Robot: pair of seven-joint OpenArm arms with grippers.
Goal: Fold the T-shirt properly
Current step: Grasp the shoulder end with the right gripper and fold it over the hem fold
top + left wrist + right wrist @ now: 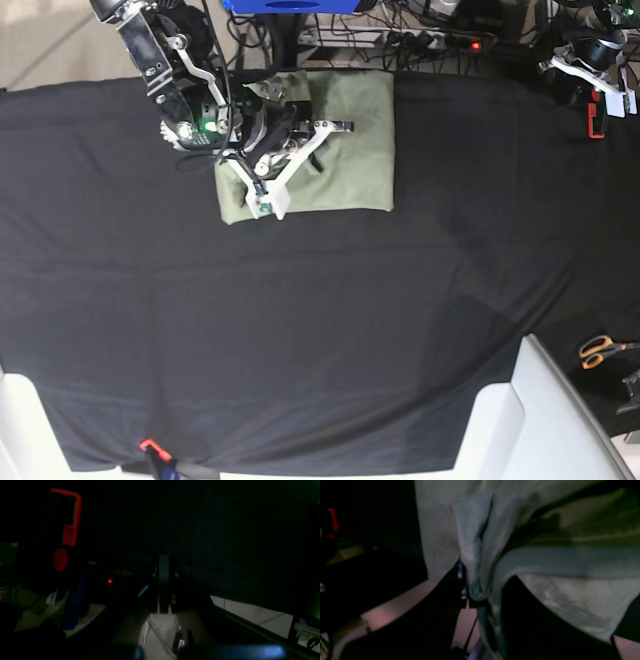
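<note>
The pale green T-shirt (pixel 350 140) lies folded into a rough rectangle at the far middle of the black cloth (pixel 300 320). My right gripper (pixel 310 165) sits over the shirt's left part, its white fingers (pixel 278 200) almost shut. In the right wrist view a bunched fold of the shirt (pixel 570 592) runs down between the two dark fingers (pixel 440 610). My left gripper (pixel 598 85) is at the far right corner, off the shirt. The left wrist view is too dark to show its fingers.
Orange-handled scissors (pixel 600 350) lie at the right edge. A white block (pixel 520 420) stands at the front right and another white piece (pixel 15 430) at the front left. A power strip with cables (pixel 440 40) runs along the back. A red part (pixel 593 118) hangs near my left gripper.
</note>
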